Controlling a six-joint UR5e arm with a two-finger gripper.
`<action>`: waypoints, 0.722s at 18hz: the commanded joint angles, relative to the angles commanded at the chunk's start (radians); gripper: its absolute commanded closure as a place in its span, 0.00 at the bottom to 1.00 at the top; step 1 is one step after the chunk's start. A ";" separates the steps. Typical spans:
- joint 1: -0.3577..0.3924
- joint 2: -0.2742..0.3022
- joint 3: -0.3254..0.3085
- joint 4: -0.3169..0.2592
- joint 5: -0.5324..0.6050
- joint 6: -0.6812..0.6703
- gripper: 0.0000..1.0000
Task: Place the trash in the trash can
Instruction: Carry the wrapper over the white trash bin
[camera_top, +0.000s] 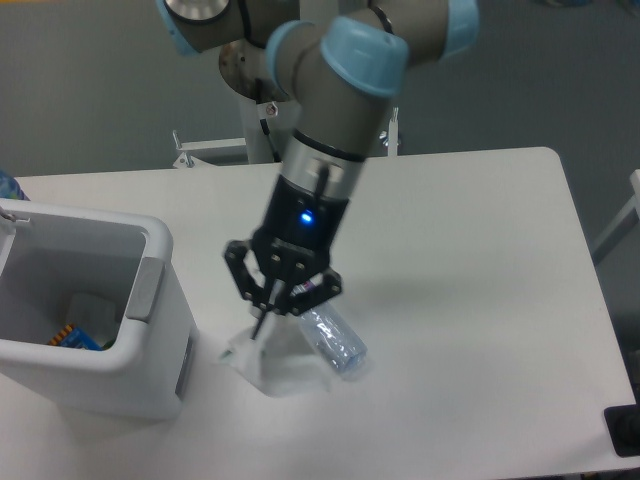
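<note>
Camera view, hand (262, 322) pinching crumpled translucent whitish wrapper (278, 362), clear bottle (335, 339) partly hidden behind, white bin (150, 330) nearby

White trash can (150, 345), translucent whitish wrapper (280, 362), clear bottle (335, 342)

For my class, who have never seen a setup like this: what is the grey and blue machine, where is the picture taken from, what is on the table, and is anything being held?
The machine is a robot arm, grey tubes joined by pale blue caps. At its tip is the tool, two fingers that pinch things. The picture comes from one fixed camera, looking down at the white table from the side opposite the arm's base. On the left stands a white trash can, open at the top, with a few items inside. The tool is shut on a whitish plastic wrapper, which hangs down beside the can. Just behind it a clear water bottle lies on its side, mostly hidden by the tool.
</note>
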 joint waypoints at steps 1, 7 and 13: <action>-0.011 0.009 0.002 0.000 0.000 -0.011 1.00; -0.097 0.058 -0.005 -0.002 0.009 -0.026 1.00; -0.201 0.071 -0.015 0.011 0.014 -0.012 0.84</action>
